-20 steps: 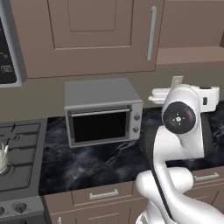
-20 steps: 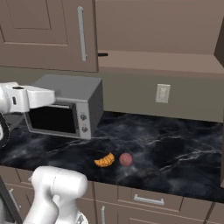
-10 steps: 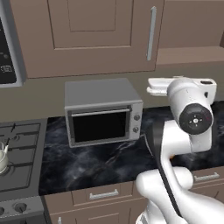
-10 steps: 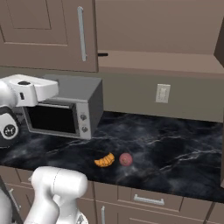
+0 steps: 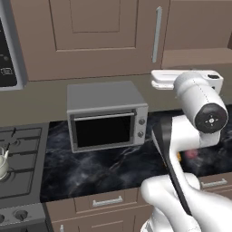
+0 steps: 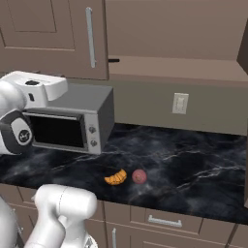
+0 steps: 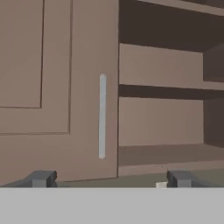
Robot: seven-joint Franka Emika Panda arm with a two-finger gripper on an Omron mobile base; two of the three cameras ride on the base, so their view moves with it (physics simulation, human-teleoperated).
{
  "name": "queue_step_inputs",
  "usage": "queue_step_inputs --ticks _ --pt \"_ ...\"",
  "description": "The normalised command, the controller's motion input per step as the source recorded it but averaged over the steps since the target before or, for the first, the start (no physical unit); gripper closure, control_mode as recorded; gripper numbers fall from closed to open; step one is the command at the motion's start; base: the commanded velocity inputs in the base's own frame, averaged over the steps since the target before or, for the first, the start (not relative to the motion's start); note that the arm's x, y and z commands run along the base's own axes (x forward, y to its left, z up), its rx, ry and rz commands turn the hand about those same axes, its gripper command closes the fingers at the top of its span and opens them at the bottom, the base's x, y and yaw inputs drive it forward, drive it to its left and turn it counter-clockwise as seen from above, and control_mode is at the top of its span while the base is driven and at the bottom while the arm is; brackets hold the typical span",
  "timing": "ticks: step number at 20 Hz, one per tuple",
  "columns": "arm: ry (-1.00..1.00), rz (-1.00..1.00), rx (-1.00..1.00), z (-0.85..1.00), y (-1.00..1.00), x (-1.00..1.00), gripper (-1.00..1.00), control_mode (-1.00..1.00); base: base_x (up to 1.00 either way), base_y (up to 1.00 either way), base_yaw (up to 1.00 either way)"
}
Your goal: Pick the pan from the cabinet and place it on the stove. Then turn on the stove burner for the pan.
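Observation:
The brown cabinet hangs above the counter with its door shut and a long silver handle near the right edge. In the hand view the door and its handle stand straight ahead, a short way off. My gripper is open, with nothing between its wide-apart fingertips. The white hand hovers below the handle, level with the top of the toaster oven. The pan is hidden. The grey stove lies at the far left of the counter.
A silver toaster oven sits under the cabinet. A small white kettle is on the stove. An orange pastry and a red ball lie on the dark counter. Open shelves adjoin the door. A short dark stub juts by the door's lower corner.
The hand has risen and swung toward the cabinet door, and the arm's elbow has shifted right. The gripper has stayed open. Nothing on the counter has moved.

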Motion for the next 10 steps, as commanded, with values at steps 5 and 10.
queue_step_inputs --ticks 5,10 --pt "-0.08 0.12 0.00 0.21 0.00 0.24 -1.00 -1.00 0.00 0.00 0.00" --pt "-0.07 0.10 0.00 0.13 0.00 0.29 -1.00 -1.00 0.00 0.00 0.00"
